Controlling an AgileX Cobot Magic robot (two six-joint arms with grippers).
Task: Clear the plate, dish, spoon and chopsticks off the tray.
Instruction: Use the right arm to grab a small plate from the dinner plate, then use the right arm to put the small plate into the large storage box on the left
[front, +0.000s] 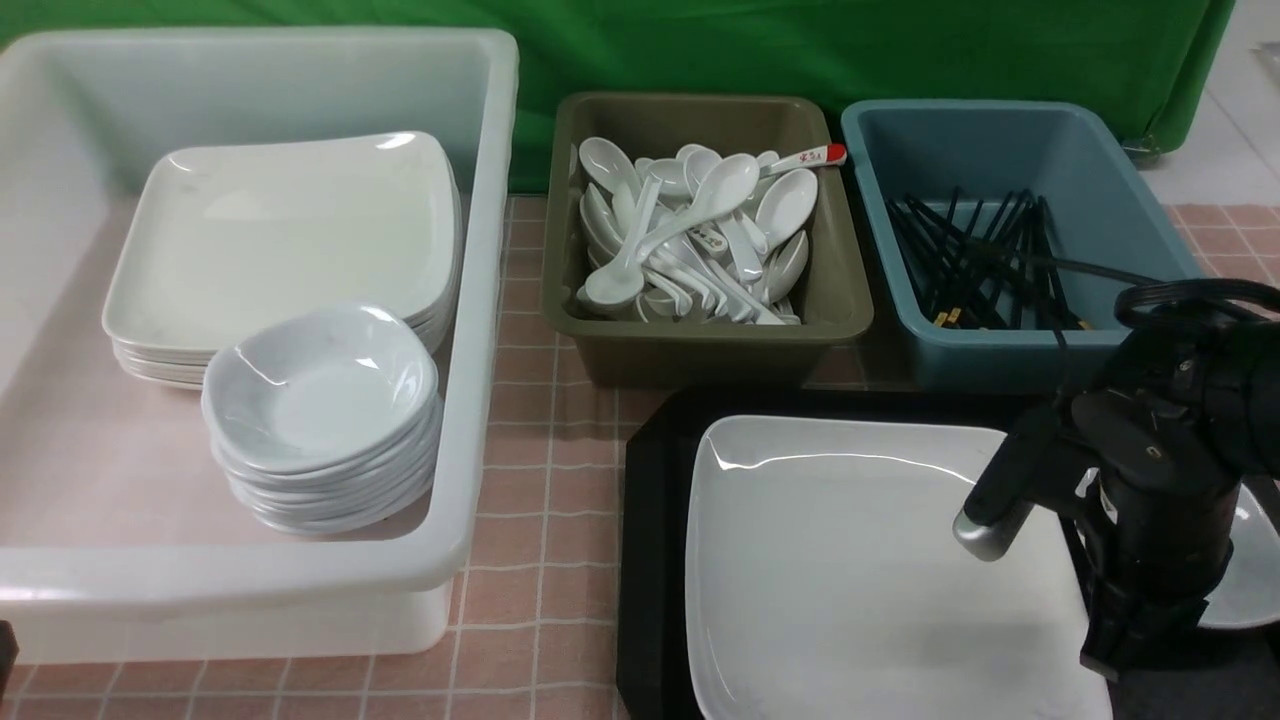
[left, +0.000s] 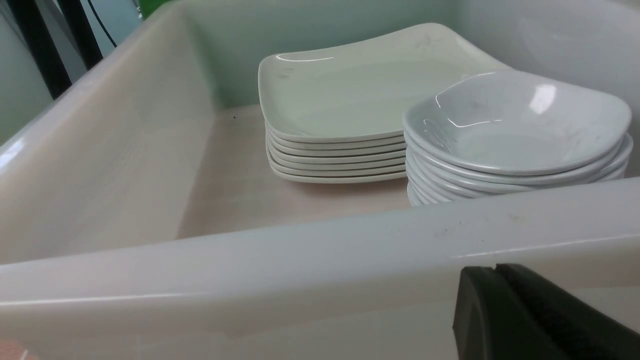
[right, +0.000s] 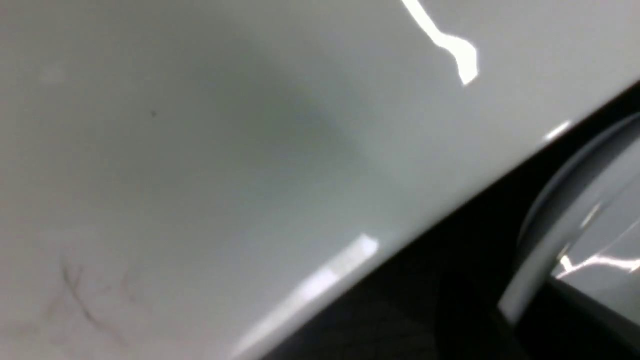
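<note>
One slip looks possible: the right hand (front: 1105, 650) sits low at the right rim of the plate (front: 850, 560), how wide I cannot tell, and that glossy rim could skid free into the dish (front: 1250, 580) beside it on the tray (front: 650, 560). Plate: large, white, square, round-cornered, mid-tray. Left hand (left: 495, 300) — pinched shut, empty, well left of the tray.

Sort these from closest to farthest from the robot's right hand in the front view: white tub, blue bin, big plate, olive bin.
1. plate, on the tray, right at the right hand.
2. blue bin, behind it, on the right.
3. olive bin, farther back, in the middle.
4. white tub, far left.
</note>
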